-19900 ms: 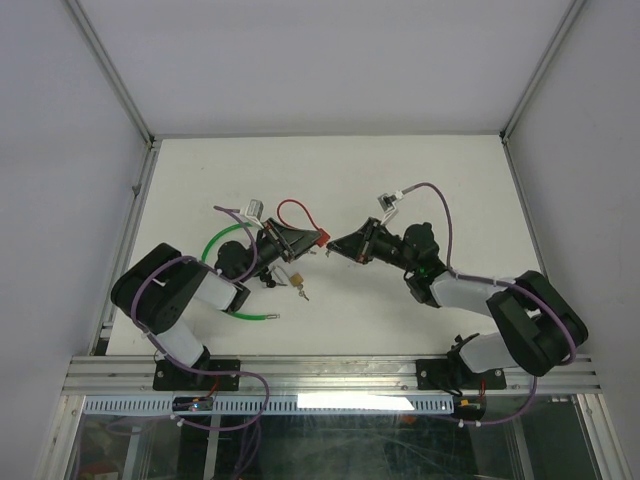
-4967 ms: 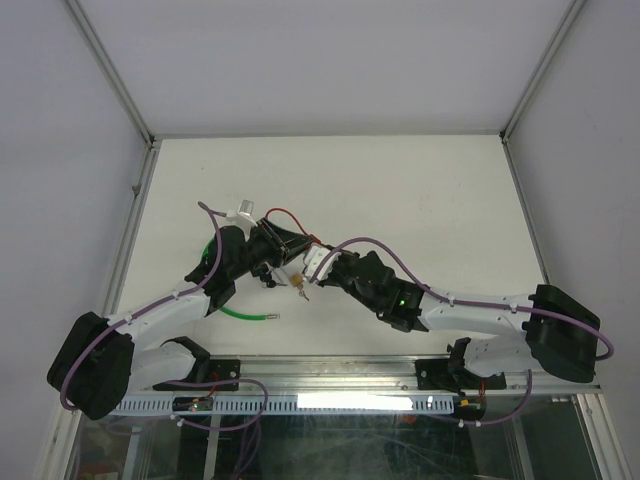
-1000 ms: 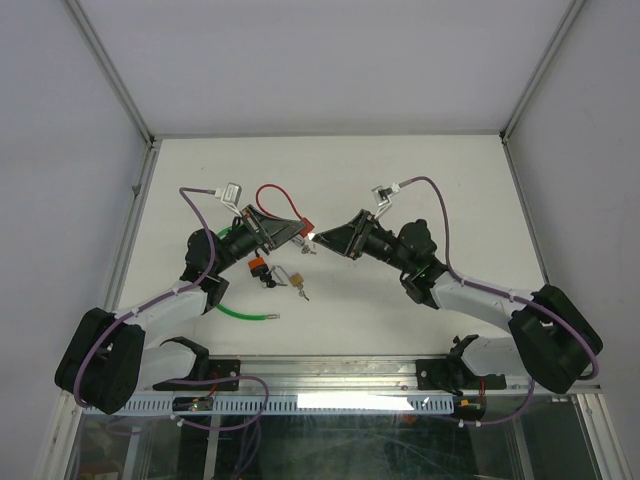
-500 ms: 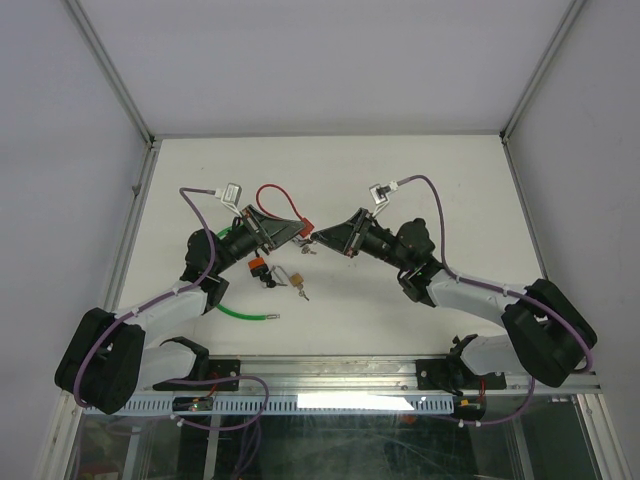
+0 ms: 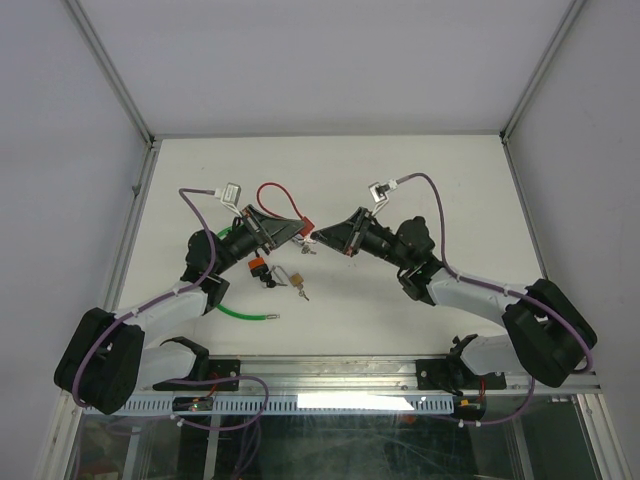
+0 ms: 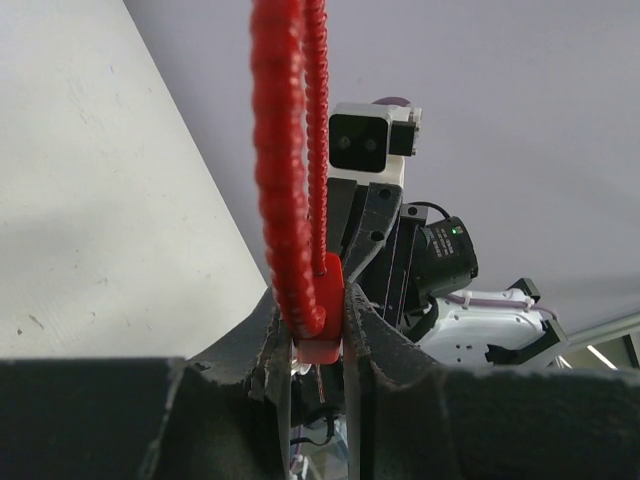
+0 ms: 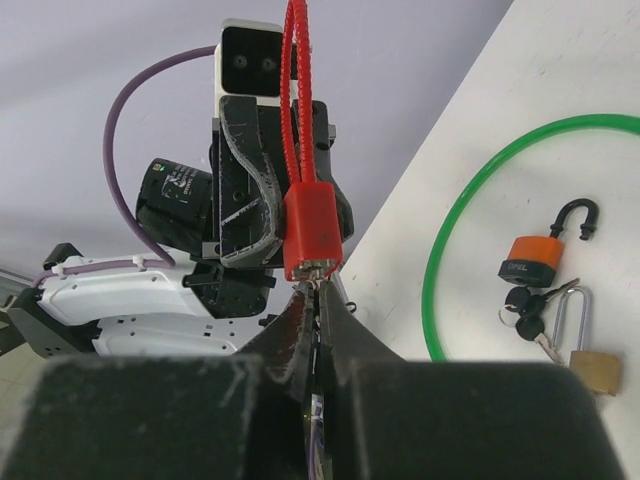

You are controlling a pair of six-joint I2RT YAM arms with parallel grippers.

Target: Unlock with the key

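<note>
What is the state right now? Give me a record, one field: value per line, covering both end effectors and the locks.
left end effector: shut on red cable lock, keyhole end facing the other arm
right end effector: shut on key, key tip at the lock's keyhole end
key inserted: cannot tell
table: orange padlock, shackle open; brass padlock; green cable

White table [image 5: 400, 180] here: green cable [image 5: 240, 314] curling at eight o'clock, orange padlock [image 5: 257, 266] and brass padlock [image 5: 296, 279] lying beside it, keys [image 7: 522, 305] between them.
</note>
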